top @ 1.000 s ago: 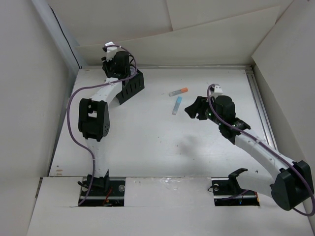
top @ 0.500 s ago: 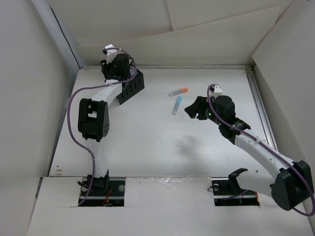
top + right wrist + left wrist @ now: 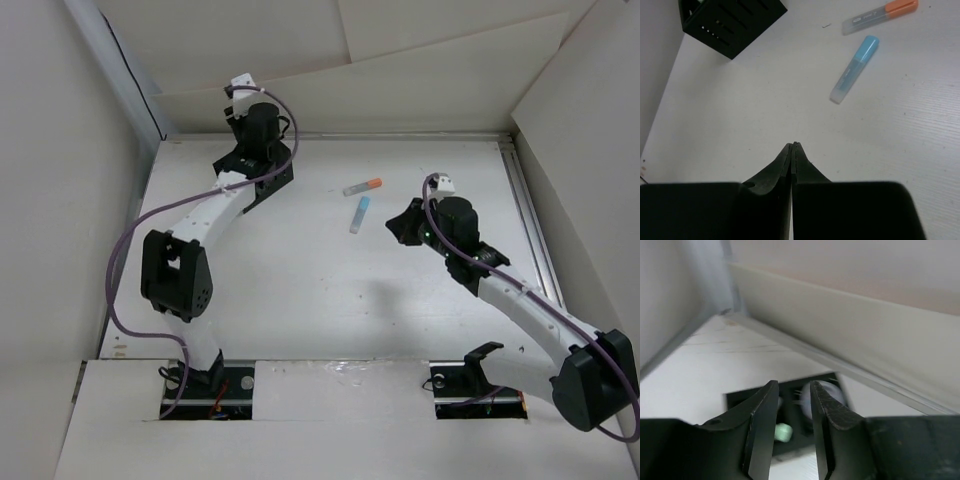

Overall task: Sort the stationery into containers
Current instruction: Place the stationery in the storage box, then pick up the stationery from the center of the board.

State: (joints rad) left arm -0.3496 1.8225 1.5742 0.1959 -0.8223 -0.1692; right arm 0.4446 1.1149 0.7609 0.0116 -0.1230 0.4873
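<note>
Two markers [image 3: 362,186] are lying on the table [image 3: 300,290] near the R gripper [image 3: 792,145], shut & empty, blue one [image 3: 854,70] closer, slanting away from its tips; L gripper [image 3: 792,395], barely parted w/ nothing in it, is hovering over the box [image 3: 272,176].

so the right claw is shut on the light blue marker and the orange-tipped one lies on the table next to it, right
Not quite. The right claw is shut, but on nothing. The right wrist view shows its fingers pressed together, with the light blue marker lying free on the table ahead of it. The orange-tipped marker does lie on the table next to the blue one.
</note>
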